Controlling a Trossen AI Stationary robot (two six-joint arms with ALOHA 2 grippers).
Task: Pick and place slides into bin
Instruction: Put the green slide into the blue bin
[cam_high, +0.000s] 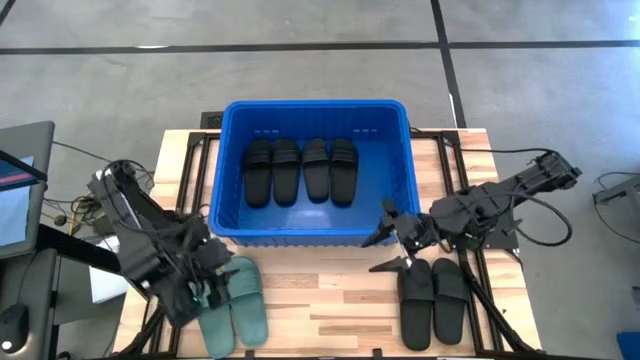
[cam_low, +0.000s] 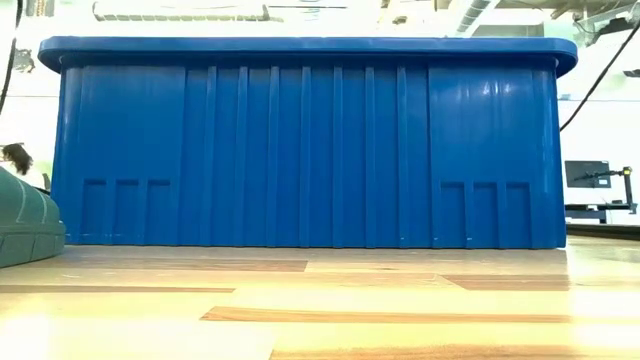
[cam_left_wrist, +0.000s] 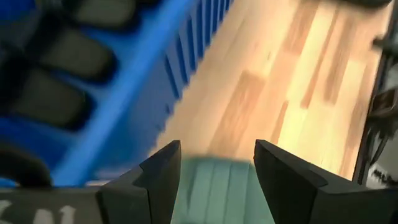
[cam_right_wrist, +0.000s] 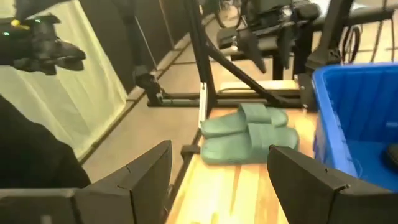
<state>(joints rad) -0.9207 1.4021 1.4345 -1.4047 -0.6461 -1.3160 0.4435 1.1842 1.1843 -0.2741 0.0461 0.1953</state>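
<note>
Four black slides (cam_high: 300, 170) lie side by side on the floor of the blue bin (cam_high: 228, 200). Two green slides (cam_high: 240, 308) lie soles down on the table near its front left. My left gripper (cam_high: 212, 282) hangs open above their far ends, and one green slide (cam_left_wrist: 214, 186) shows between and beyond its fingers (cam_left_wrist: 163, 171). Two black slides (cam_high: 432, 300) lie at the front right. My right gripper (cam_high: 386, 240) is open in the air, just past their far ends and near the bin's front wall. It points toward the table's left and faces the green slides (cam_right_wrist: 249, 134).
The bin (cam_low: 300, 150) fills the middle of the table's far half and its front wall stands tall. Bare wood (cam_high: 330, 290) lies between the two pairs of slides. Black frame bars (cam_right_wrist: 205, 81) run beyond the table's left edge.
</note>
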